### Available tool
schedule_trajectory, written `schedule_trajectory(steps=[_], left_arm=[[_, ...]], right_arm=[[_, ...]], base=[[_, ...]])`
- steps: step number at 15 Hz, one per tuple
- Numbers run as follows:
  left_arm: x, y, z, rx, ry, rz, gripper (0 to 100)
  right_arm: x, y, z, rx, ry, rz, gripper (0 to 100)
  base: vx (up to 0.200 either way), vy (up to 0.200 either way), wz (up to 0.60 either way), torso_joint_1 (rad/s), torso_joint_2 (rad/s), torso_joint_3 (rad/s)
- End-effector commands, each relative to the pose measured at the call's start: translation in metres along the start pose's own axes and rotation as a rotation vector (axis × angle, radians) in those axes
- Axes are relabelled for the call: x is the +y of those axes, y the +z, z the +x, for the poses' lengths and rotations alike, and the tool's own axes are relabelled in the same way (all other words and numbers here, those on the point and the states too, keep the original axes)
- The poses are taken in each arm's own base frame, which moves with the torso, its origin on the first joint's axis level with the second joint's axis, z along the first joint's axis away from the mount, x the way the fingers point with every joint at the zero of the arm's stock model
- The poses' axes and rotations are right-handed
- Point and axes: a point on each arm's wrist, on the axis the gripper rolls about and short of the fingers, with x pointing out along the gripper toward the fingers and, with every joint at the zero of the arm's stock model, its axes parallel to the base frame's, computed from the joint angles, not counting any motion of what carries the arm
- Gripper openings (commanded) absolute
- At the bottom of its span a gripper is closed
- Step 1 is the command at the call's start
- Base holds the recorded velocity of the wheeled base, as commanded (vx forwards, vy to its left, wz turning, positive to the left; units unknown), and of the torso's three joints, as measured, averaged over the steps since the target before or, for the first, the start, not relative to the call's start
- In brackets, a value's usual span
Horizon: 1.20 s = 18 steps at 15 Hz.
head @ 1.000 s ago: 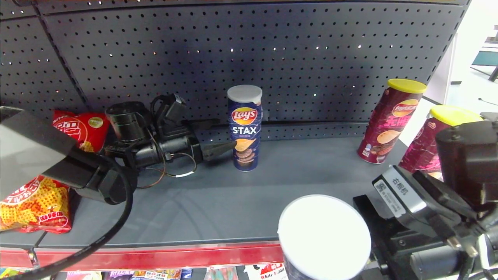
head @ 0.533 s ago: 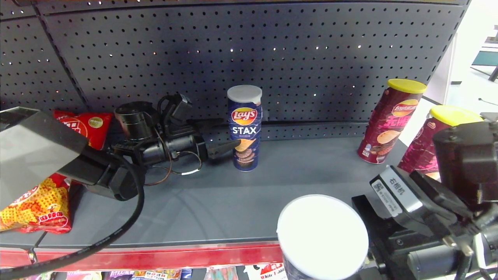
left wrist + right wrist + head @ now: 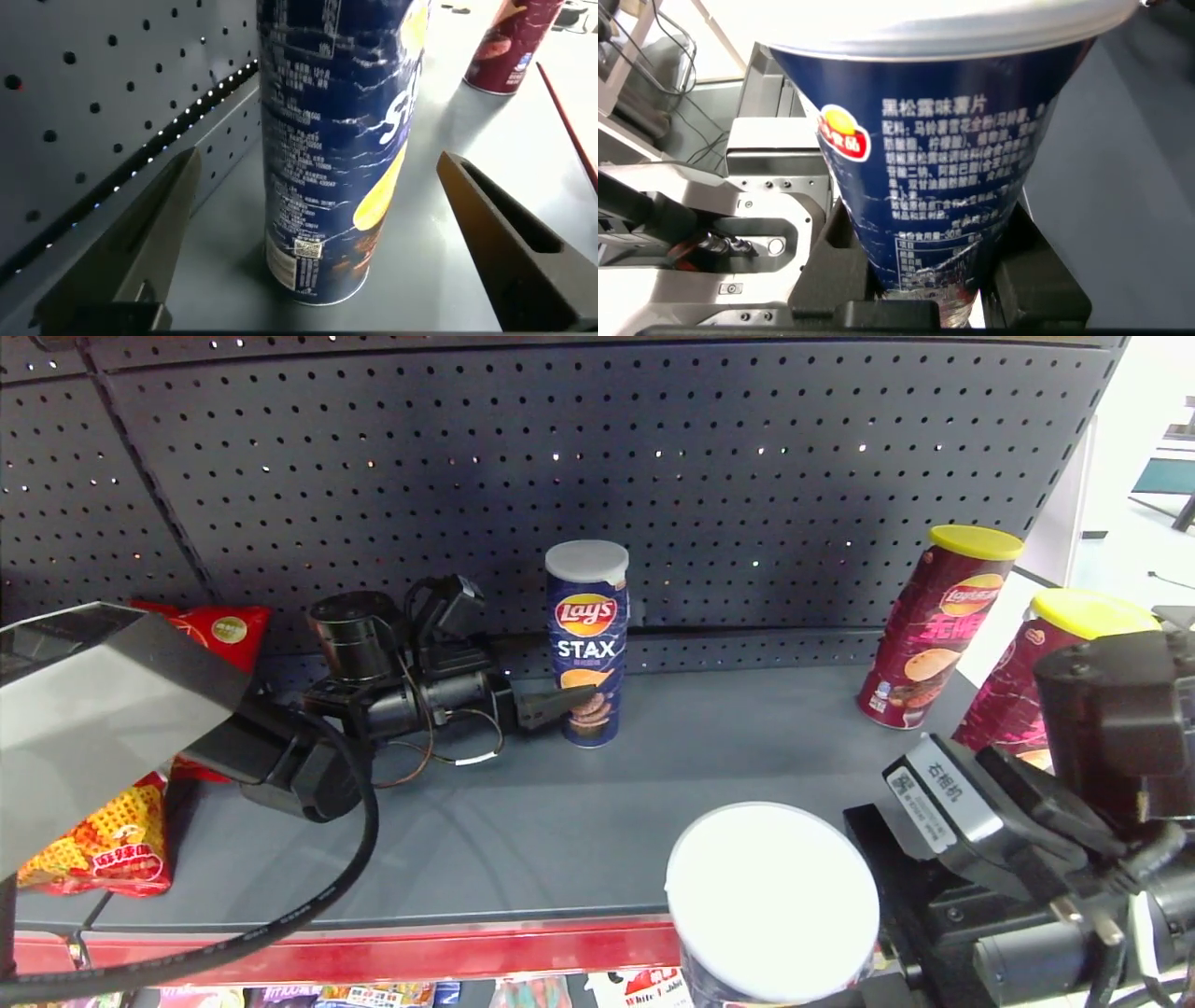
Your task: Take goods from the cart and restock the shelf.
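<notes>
My left gripper (image 3: 551,698) sat wide open astride the blue can (image 3: 586,644) mid-frame, likely to free it, while my right gripper (image 3: 920,289) clamped a second can (image 3: 773,896) at lower right for shelving.

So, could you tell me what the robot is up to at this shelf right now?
It is restocking chip cans. The left tool is open on either side of a blue can that stands upright on the shelf, near the pegboard back. The right tool is shut on a second blue can with a white lid, held in front of the shelf's red edge. Two maroon cans stand toward the shelf's right end.
</notes>
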Motion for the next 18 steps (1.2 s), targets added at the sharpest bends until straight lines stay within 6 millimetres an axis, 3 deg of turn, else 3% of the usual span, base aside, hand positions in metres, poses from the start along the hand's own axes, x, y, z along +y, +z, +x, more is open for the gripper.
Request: schedule_trajectory(steps=[1, 8, 9, 15, 18], left_arm=[[0.003, -0.005, 0.006, 0.001, -0.005, -0.002, 100], [0.003, -0.015, 0.023, 0.001, -0.009, -0.018, 100], [0.003, -0.015, 0.023, 0.0, -0.009, -0.018, 0], [0.001, -0.007, 0.022, -0.021, -0.012, -0.002, 0], [-0.015, 0.007, 0.019, -0.034, -0.035, 0.009, 0]], right_arm=[[0.0, -0.002, 0.0, 0.006, 0.0, 0.006, 0], [-0.001, -0.009, -0.003, 0.019, -0.012, 0.024, 0], [-0.001, -0.009, -0.003, 0.019, -0.012, 0.024, 0], [-0.003, -0.01, 0.0, 0.026, -0.009, 0.031, 0], [-0.003, -0.01, 0.0, 0.025, -0.009, 0.029, 0]], base=[[0.0, 0.0, 0.0, 0.0, 0.0, 0.0], [0.0, 0.0, 0.0, 0.0, 0.0, 0.0], [0.0, 0.0, 0.0, 0.0, 0.0, 0.0], [0.0, 0.0, 0.0, 0.0, 0.0, 0.0], [0.0, 0.0, 0.0, 0.0, 0.0, 0.0]])
